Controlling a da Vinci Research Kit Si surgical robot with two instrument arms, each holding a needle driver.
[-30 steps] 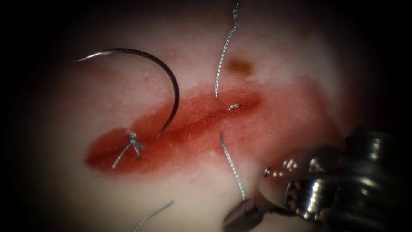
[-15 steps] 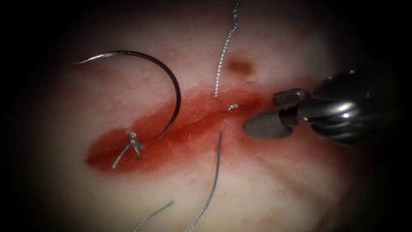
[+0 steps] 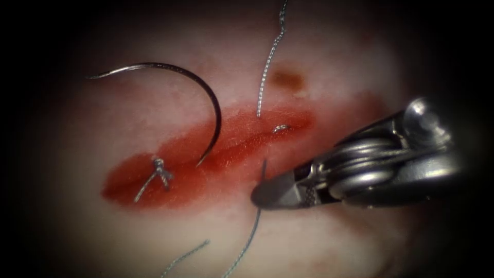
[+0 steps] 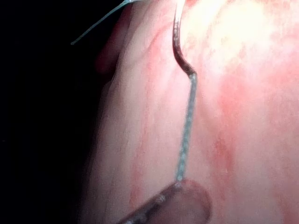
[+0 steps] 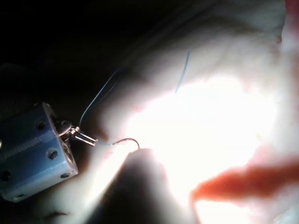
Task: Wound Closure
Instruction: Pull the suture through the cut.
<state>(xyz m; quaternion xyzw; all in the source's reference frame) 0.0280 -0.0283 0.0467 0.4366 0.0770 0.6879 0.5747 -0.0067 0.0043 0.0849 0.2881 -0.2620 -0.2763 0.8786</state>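
Note:
The curved needle (image 3: 206, 98) hangs by its thread above the tissue (image 3: 128, 221), on the left of the cut (image 3: 226, 149). Its tip hangs at the cut's upper edge, beside a tied knot (image 3: 159, 168) with short ends. My left tool holds it by the thread, close to its end. My right tool (image 3: 263, 195) reaches in from the right, just below the cut. Its jaws are shut on the thread (image 3: 252, 231) that leaves the tissue there and trails downward. In the left wrist view the needle's thread (image 4: 187, 135) runs straight into my left tool's jaw tip (image 4: 173, 203).
Another strand of thread (image 3: 267, 62) runs up from the cut's upper edge, and a small loop (image 3: 281, 127) shows inside the cut. A loose thread end (image 3: 185, 255) lies at the bottom. Red fluid (image 3: 170, 183) stains the tissue around the cut.
The right tool swung from the lower right up to the cut's right end, then down-left onto the thread. The lower strand swung leftward. The needle drifted slightly to the right.

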